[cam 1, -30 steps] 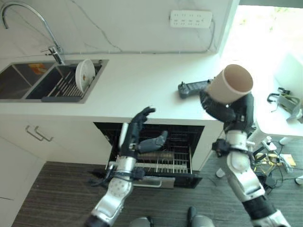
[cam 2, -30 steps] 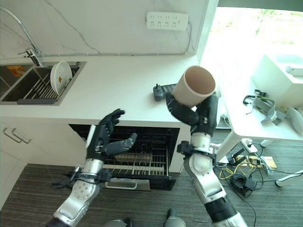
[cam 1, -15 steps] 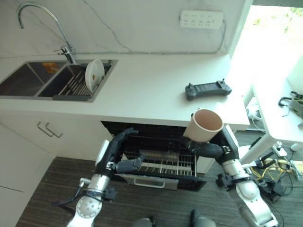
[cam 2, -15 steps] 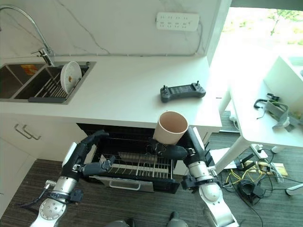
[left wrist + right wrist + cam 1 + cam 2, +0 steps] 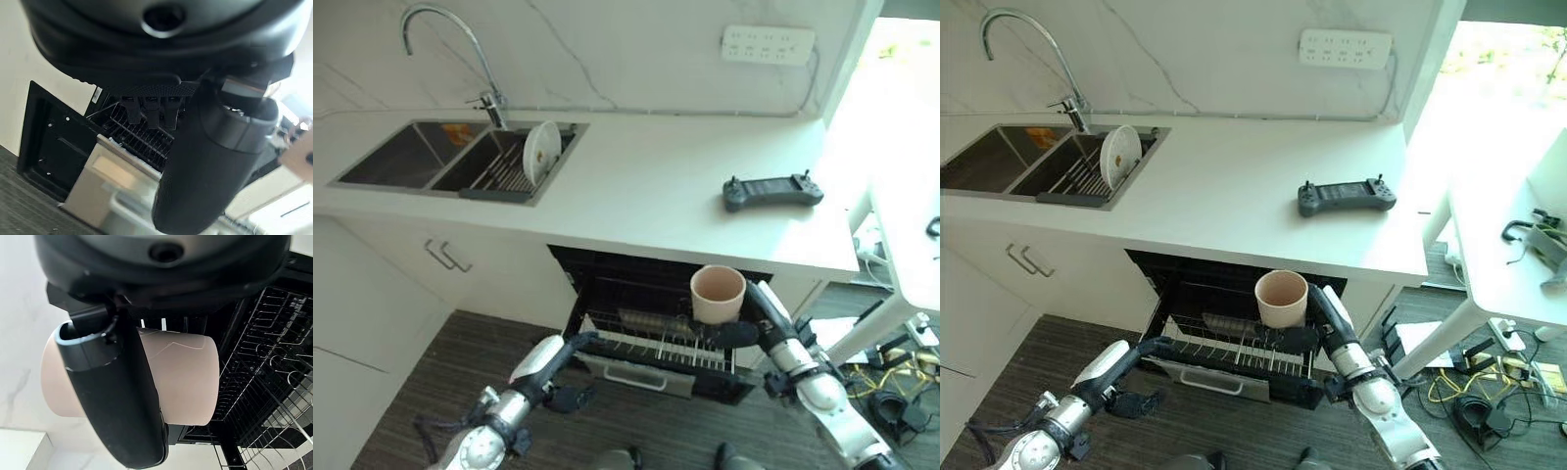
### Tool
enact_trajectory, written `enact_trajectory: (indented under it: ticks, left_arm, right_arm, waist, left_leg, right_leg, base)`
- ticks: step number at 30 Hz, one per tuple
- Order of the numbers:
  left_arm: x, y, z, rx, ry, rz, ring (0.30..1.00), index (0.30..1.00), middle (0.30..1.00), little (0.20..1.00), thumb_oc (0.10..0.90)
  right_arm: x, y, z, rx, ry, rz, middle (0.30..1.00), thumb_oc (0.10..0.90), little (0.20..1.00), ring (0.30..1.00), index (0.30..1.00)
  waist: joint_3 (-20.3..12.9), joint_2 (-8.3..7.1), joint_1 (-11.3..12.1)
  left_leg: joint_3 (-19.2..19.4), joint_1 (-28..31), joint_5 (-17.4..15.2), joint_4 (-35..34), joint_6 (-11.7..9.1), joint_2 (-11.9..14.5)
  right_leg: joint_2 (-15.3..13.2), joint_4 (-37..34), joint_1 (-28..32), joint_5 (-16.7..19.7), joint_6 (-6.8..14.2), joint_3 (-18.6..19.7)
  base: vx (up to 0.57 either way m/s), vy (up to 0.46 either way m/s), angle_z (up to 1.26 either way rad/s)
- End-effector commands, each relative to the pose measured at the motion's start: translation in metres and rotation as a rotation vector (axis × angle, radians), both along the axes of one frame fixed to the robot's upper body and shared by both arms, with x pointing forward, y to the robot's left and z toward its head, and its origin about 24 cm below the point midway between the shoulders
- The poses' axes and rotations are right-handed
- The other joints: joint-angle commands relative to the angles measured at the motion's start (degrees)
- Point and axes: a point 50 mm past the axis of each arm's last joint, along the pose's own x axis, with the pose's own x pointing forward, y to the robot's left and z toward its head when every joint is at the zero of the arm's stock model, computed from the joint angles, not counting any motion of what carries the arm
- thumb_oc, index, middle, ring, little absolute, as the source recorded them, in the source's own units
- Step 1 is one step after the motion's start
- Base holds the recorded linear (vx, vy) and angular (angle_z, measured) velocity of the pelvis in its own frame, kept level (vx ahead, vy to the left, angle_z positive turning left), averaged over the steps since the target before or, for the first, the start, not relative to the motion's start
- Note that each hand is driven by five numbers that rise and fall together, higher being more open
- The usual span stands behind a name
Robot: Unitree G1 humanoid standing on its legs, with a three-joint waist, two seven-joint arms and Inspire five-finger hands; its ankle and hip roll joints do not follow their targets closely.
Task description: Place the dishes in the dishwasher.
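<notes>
Cup [image 5: 718, 293] sits upright in your right hand [image 5: 736, 333], just above the pulled-out dishwasher rack [image 5: 656, 345].
Your right hand's fingers and thumb wrap the cup; your left hand [image 5: 555, 354], fingers loosely spread, hangs beside the rack's front edge.

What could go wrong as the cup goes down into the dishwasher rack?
The right hand holds the cup upright above the rack; set down that way it might collect water or tip on the tines. The left hand sits at the rack's front edge, so a nudge could shift the rack mid-placement.
</notes>
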Motion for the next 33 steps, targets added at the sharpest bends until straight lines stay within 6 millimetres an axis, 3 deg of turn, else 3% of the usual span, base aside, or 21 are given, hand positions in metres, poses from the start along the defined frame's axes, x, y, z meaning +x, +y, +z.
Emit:
enact_trajectory:
  ticks: [1, 6, 13, 22, 24, 28, 33]
  left_arm:
    - [0.03, -0.006, 0.036, 0.047, -0.259, -0.08, 0.9, 0.9, 0.9, 0.9, 0.8]
    - [0.038, 0.0, 0.034, 0.16, -0.394, -0.039, 0.9, 0.9, 0.9, 0.9, 0.8]
    - [0.051, 0.004, 0.043, 0.108, -0.592, 0.124, 0.9, 0.9, 0.9, 0.9, 0.8]
    - [0.053, -0.003, 0.064, -0.279, -0.665, 0.247, 0.9, 0.9, 0.9, 0.9, 0.8]
    - [0.052, -0.003, 0.059, -0.213, -0.655, 0.25, 0.9, 0.9, 0.9, 0.9, 0.8]
    - [0.055, 0.004, 0.042, 0.082, -0.584, 0.237, 0.9, 0.9, 0.9, 0.9, 0.8]
    - [0.064, 0.013, 0.038, 0.343, -0.57, 0.186, 0.9, 0.9, 0.9, 0.9, 0.8]
  right_arm:
    - [0.022, 0.015, 0.055, 0.007, -0.28, 0.096, 0.3, 0.4, 0.3, 0.3, 0.3]
    - [0.033, 0.019, 0.054, -0.059, -0.262, 0.117, 0.3, 0.4, 0.3, 0.3, 0.3]
    - [0.046, 0.028, 0.053, -0.091, -0.261, 0.092, 0.3, 0.4, 0.3, 0.3, 0.3]
    - [0.037, 0.028, 0.041, -0.075, -0.249, 0.057, 0.3, 0.4, 0.3, 0.3, 0.3]
    - [0.035, 0.027, 0.038, -0.07, -0.242, 0.055, 0.3, 0.4, 0.3, 0.3, 0.3]
    - [0.036, 0.027, 0.038, -0.064, -0.242, 0.055, 0.3, 0.4, 0.3, 0.3, 0.3]
    - [0.048, 0.024, 0.055, -0.079, -0.284, 0.055, 0.3, 0.4, 0.3, 0.3, 0.3]
  waist:
    - [-0.3, 0.03, -0.1]
    - [1.3, 0.67, 0.6]
    - [3.8, 0.35, 1.6]
    - [5.3, -0.74, 2.0]
    - [5.3, -0.9, 1.9]
    - [5.7, -0.6, 1.4]
    - [8.0, 0.52, 0.4]
  left_leg:
    - [0.5, -2.4, -6.0, 1.0, 0.3, 1.2]
    - [-0.6, -4.1, -5.2, 1.0, 0.4, 0.6]
    - [-2.0, -6.6, -3.9, 1.0, 0.8, 0.0]
    - [-1.8, -6.5, -3.7, 1.0, 0.8, 0.4]
    - [-1.7, -6.2, -3.7, 1.0, 0.7, 0.5]
    - [-1.4, -6.2, -3.7, 1.0, 0.7, 0.7]
    - [-1.6, -7.5, -3.5, 1.0, 0.9, 0.1]
  right_leg:
    - [-2.8, 2.2, 4.3, -11.9, 3.5, -4.1]
    - [-3.3, 2.2, 2.9, -11.0, 3.6, -3.8]
    - [-3.4, 2.2, 1.0, -9.9, 3.5, -3.7]
    - [-3.3, 2.2, 1.1, -9.5, 3.7, -3.8]
    - [-3.3, 2.2, 1.4, -9.5, 3.6, -3.9]
    - [-3.3, 2.2, 1.4, -9.4, 3.7, -3.6]
    - [-3.1, 2.2, -0.6, -8.9, 3.8, -2.1]
  base:
    - [0.03, 0.055, 0.13]
    - [0.0, 0.061, 0.13]
    - [-0.02, 0.02, 0.05]
    - [0.01, -0.013, 0.01]
    - [0.04, -0.027, 0.08]
    - [0.03, -0.002, 0.02]
    - [-0.03, 0.048, -0.09]
